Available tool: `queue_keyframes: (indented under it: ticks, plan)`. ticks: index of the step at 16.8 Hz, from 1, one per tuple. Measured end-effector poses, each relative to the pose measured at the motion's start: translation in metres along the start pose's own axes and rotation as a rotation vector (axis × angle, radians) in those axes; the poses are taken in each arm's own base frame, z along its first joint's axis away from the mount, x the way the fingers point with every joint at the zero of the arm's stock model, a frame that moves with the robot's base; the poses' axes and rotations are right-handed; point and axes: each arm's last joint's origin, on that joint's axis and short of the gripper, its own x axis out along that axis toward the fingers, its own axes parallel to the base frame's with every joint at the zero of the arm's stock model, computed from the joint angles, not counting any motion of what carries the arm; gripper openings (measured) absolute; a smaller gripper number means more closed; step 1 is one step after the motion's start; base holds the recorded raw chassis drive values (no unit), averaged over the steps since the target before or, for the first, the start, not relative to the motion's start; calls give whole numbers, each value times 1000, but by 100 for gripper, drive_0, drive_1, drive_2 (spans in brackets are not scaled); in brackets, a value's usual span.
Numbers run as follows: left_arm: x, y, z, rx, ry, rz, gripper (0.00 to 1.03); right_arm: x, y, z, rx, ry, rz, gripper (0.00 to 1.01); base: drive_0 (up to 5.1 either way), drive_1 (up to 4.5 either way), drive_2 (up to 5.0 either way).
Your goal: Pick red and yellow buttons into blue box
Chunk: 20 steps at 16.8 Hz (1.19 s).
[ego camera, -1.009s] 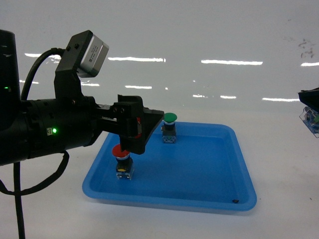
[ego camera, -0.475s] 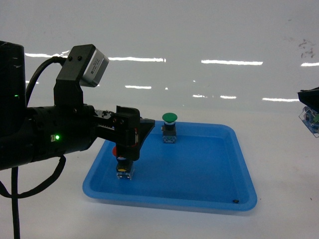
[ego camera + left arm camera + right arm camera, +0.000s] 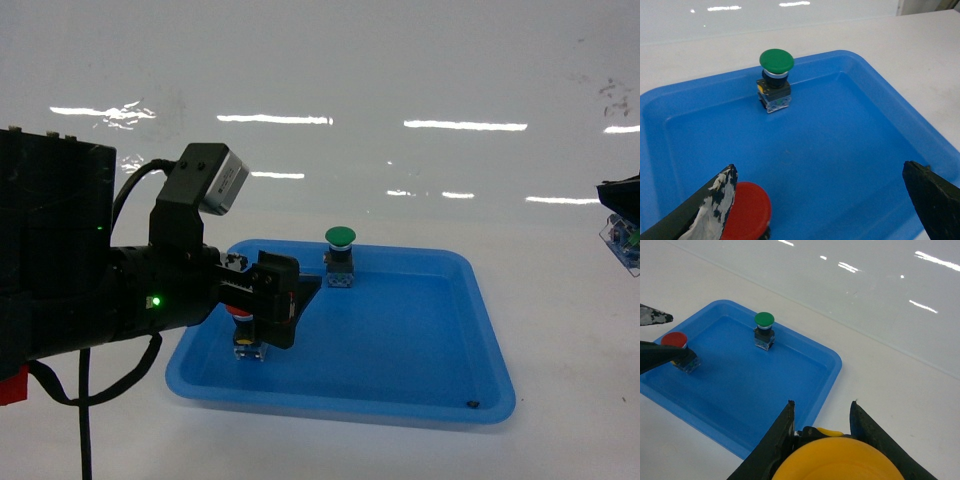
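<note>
The left gripper hangs above a shallow blue tray on the white counter, its fingers spread wide, one beside the red-capped button, which stands upright near the tray's left wall. A green-capped button stands upright toward the tray's back edge. Off to the right, above the counter, the right gripper has its fingers closed on the yellow-capped button.

The tray is smooth, glossy blue plastic. The table is shiny white. The green button has a smooth plastic cap on a clear base.
</note>
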Motion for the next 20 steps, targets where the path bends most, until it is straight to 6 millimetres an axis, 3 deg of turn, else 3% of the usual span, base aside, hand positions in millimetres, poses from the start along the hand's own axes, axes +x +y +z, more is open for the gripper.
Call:
queue_keyframes:
  ticks: [10, 20]
  plan:
    - [23, 35, -39, 52, 108, 68, 98, 0, 0, 0, 0, 0, 0, 29, 0, 0, 0]
    - [43, 56, -48, 89, 149, 71, 98, 0, 0, 0, 0, 0, 0, 29, 0, 0, 0]
